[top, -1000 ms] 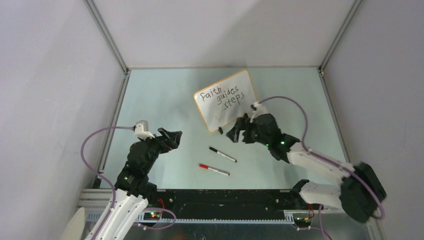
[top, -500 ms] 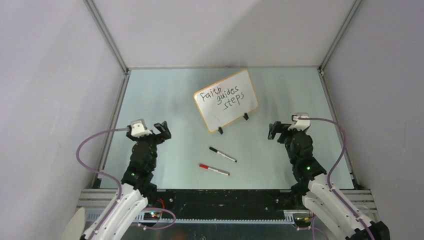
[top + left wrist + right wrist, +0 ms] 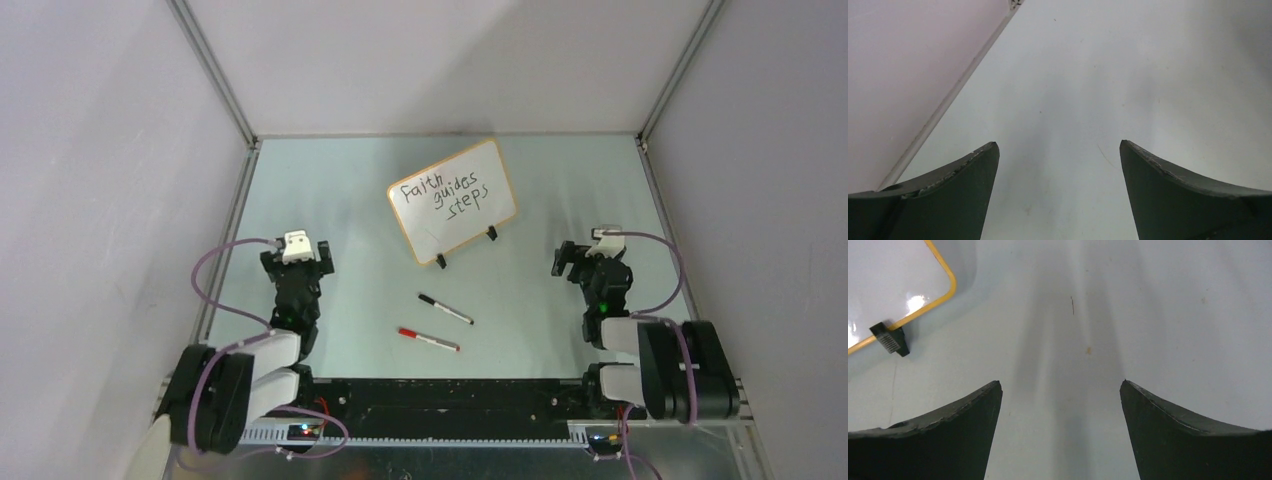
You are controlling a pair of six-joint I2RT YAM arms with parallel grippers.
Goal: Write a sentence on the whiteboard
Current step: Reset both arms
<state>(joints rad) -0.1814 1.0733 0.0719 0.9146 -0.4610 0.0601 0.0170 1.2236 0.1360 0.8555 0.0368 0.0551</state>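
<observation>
The whiteboard [image 3: 452, 200] stands tilted on two black clip feet at the back middle of the table. The sentence [image 3: 446, 197] on it is black handwriting, "faith guides steps", in three staggered lines. In the right wrist view a corner of the whiteboard [image 3: 888, 285] with one clip foot [image 3: 890, 339] shows at the upper left. My left gripper [image 3: 297, 262] is drawn back near the left base, open and empty, with only bare table between its jaws [image 3: 1058, 147]. My right gripper [image 3: 588, 258] is drawn back on the right, also open and empty [image 3: 1060, 387].
Two markers lie on the table between the arms: one with a black cap [image 3: 445, 308] and one with a red cap [image 3: 428, 339]. The enclosure's walls stand close on the left and right, with a metal rail [image 3: 953, 92] along the left edge.
Both arms have pulled back toward their bases and folded. The right gripper has left the whiteboard's lower right edge and moved right. The markers and the board stay where they were.
</observation>
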